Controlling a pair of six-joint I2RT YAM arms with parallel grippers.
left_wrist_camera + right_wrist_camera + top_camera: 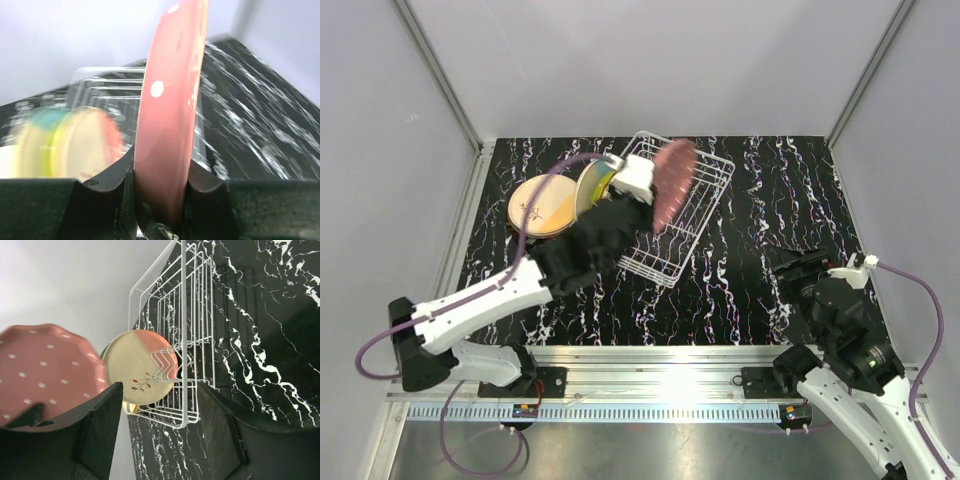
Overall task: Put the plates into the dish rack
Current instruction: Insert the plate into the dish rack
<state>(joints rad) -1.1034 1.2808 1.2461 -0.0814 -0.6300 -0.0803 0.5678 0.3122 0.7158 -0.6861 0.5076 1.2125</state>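
Left gripper (pixel 161 200) clamps pink white-dotted round plate (pixel 673 182) over white wire dish rack (pixel 712 200); right gripper (pixel 160 415) wide, empty.

This is a robot test cell in a laboratory, not a kitchen. The desk (pixel 740 290) has a black marbled top, and around it stand plain pale walls (pixel 650 70) joined by aluminium profiles (pixel 438 75). At its near edge a metal rail (pixel 660 365) carries the left arm (pixel 490 300) and the right arm (pixel 850 330), with purple cables (pixel 542 195) (only the dish rack (pixel 695 215) on the desk and the plates look domestic).
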